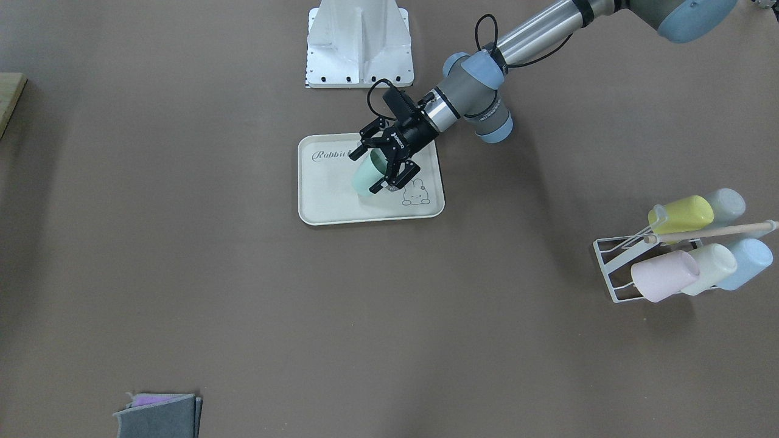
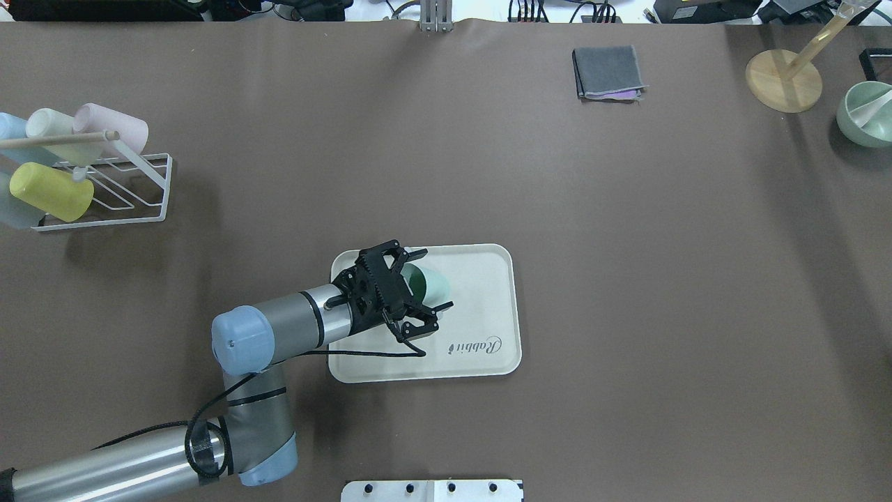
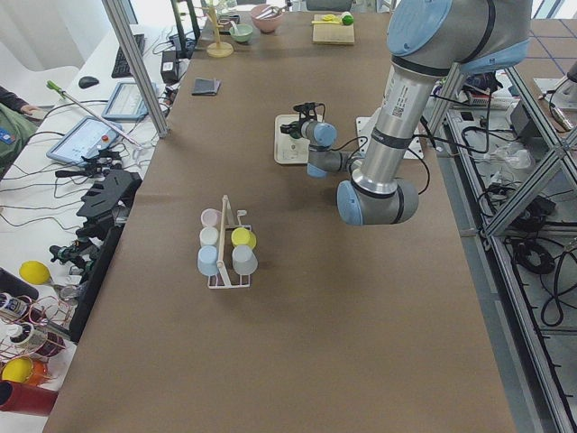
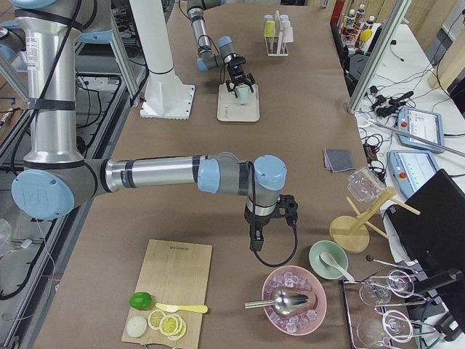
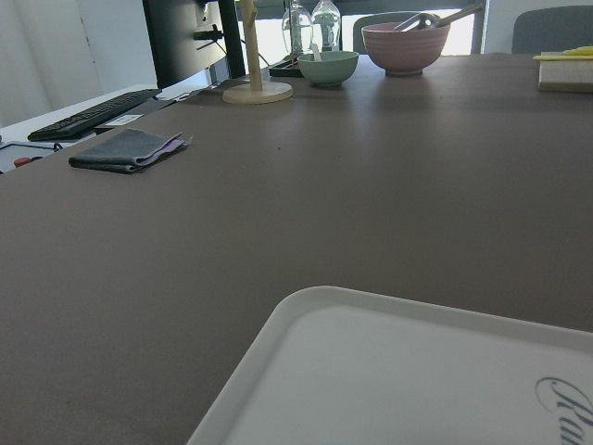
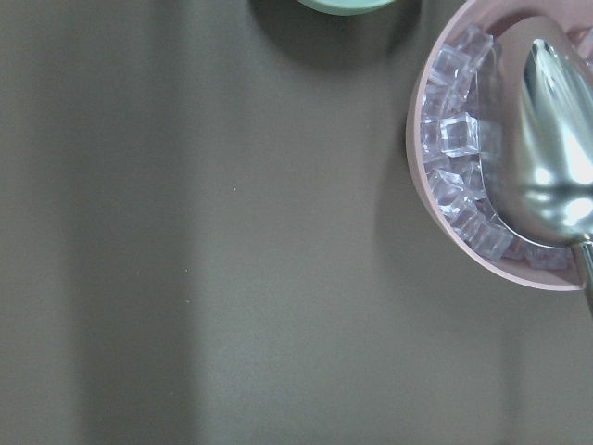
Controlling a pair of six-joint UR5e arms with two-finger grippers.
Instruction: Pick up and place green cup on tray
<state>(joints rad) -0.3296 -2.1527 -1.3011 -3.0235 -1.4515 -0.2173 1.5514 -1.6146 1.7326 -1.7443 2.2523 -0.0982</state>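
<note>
A matte brown desk, evenly lit, spreads on every side of the left fingers. Behind them, at the desk's edge, a white metal mounting plate is bolted down. Well beyond the fingers, across the desk, runs a white side bench strewn with a keyboard, tablets and cables. A slanted aluminium post rises between desk and bench. On the side opposite the bench, silver frame rails stand over a grey tiled floor. Far ahead of the fingers, a bright patch of light glares beside a dark monitor.
</note>
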